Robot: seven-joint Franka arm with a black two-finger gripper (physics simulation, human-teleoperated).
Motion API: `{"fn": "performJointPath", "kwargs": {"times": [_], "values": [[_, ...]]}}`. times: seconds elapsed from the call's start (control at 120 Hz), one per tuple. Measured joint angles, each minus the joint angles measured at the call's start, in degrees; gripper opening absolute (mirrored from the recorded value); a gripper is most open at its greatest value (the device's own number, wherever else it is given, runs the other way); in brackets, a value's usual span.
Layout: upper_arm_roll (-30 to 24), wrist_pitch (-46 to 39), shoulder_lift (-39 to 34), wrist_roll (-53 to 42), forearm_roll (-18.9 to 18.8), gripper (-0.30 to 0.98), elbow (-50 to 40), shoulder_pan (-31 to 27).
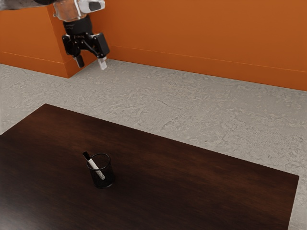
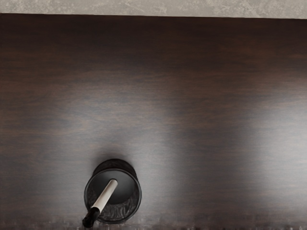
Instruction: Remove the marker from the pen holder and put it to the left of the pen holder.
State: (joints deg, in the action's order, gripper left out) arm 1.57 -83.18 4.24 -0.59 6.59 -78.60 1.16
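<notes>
High above the table, in the exterior view's upper left, my gripper (image 1: 91,64) points down with its two fingers spread wide and nothing between them. A round black mesh pen holder (image 1: 108,178) stands upright on the dark table, well below the gripper. The marker (image 1: 95,167), white with a black cap, leans inside it, its capped end poking out over the rim toward the exterior view's left. In the wrist view the pen holder (image 2: 124,212) is seen from above, with the marker (image 2: 105,195) slanting across its opening and its black cap past the rim.
The dark wooden table (image 1: 192,182) carries the pen holder, and its far edge borders a grey floor (image 1: 192,105). An orange wall (image 1: 201,38) rises behind. Light glares off parts of the tabletop (image 2: 216,120) in the wrist view.
</notes>
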Motion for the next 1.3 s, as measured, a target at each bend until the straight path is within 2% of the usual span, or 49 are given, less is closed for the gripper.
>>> {"fn": "performJointPath", "kwargs": {"times": [0.1, 0.233, 0.342, 0.458, 0.558, 0.667, 0.75, 1.3], "values": [[0.03, -0.97, 1.13, -0.21, -1.47, 0.69, -1.49, -1.54], [0.48, -1.77, 11.95, -0.36, -1.17, 0.69, 1.28, -1.41], [0.52, -2.07, 22.21, -0.51, 2.37, 0.69, 6.35, -4.94], [0.53, -2.95, 26.78, -0.66, 4.98, 0.68, 6.89, -6.98], [0.54, -3.76, 26.49, -0.79, 5.92, 0.67, 2.45, -9.69], [0.68, -5.22, 20.92, -0.91, 6.05, 0.66, -8.89, -11.88], [0.78, -6.4, 19.01, -0.99, 5.99, 0.65, -14.09, -12.75], [0.34, -5.64, 19.17, -1.36, 6.25, 0.47, -20.2, -11.69]]}}
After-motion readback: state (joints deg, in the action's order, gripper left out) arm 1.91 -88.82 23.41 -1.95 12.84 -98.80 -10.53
